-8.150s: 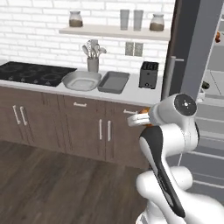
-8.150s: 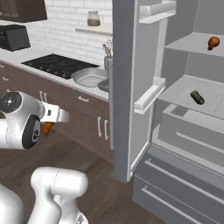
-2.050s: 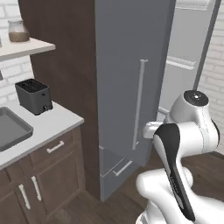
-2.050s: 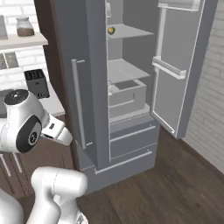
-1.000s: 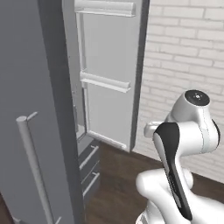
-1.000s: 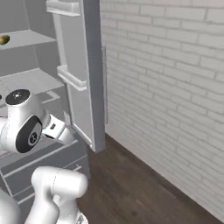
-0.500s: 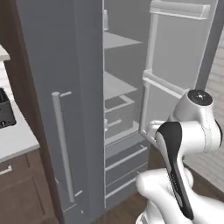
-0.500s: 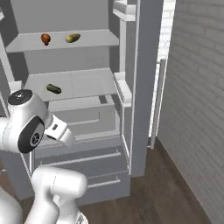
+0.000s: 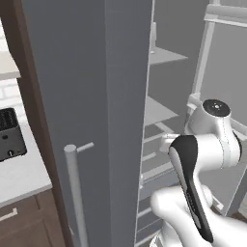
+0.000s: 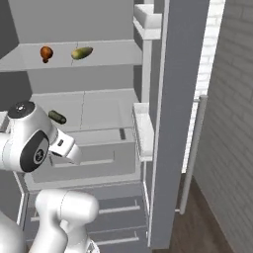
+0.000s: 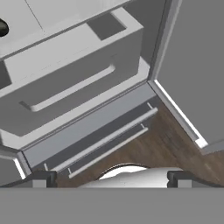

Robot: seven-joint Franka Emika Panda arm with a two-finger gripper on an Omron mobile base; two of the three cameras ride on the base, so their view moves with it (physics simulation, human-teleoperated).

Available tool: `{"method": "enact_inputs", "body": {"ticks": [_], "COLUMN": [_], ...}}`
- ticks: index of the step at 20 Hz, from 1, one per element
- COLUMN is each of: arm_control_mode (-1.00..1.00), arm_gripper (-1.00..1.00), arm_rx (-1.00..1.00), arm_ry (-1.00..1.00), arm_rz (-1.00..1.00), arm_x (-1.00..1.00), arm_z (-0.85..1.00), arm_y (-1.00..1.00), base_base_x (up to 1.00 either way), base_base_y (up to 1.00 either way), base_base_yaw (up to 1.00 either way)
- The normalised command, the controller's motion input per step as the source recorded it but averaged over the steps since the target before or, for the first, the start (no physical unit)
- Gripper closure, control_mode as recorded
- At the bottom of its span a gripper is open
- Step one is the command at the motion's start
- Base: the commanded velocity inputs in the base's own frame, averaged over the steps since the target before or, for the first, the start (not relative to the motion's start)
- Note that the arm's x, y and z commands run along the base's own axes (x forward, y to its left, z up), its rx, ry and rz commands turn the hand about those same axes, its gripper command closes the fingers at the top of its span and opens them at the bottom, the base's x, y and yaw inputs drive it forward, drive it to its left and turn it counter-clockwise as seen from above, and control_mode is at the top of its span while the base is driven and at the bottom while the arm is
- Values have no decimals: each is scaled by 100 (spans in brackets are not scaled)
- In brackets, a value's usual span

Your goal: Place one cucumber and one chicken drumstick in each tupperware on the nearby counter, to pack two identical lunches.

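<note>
Grey fridge (image 10: 89, 106) shelves hold two cucumbers (image 10: 81, 53) and a drumstick (image 10: 46, 53); fingers (image 11: 43, 178) spread wide, empty.

- Drumstick (image 10: 46, 53): reddish-brown and glossy, lying on the fridge's upper shelf toward its left end.
- Pale cucumber (image 10: 81, 53): yellow-green, stubby, lying slightly tilted on the same shelf, just right of the drumstick and apart from it.
- Dark cucumber (image 10: 57, 117): dark green, lying at a slant on the shelf below; its end also shows at the hand view's left edge (image 11: 2, 28).
- Desk (image 9: 21, 176): pale slab over brown cabinets.
</note>
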Motion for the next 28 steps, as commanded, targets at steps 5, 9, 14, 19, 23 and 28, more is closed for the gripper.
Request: {"method": "enact_inputs", "body": {"ticks": [5,9,14,19,23,28], "arm_control_mode": [100,100,100,100,-100,-100], "arm_gripper": [-100,-100,-100,-100,-100,-100], "arm_rx": [0,0,0,0,2,11], "arm_ry": [0,0,0,0,3,10], "arm_rz": [0,0,0,0,5,24], "arm_x": [0,0,0,0,25,100], "arm_z": [0,0,0,0,0,1], "arm_y": [0,0,0,0,-3,-19], "base_base_x": [77,92,51,100,75,0], "base_base_y": [16,0,0,-5,-6,0], "base_base_yaw": [33,36,36,18,14,0]}}
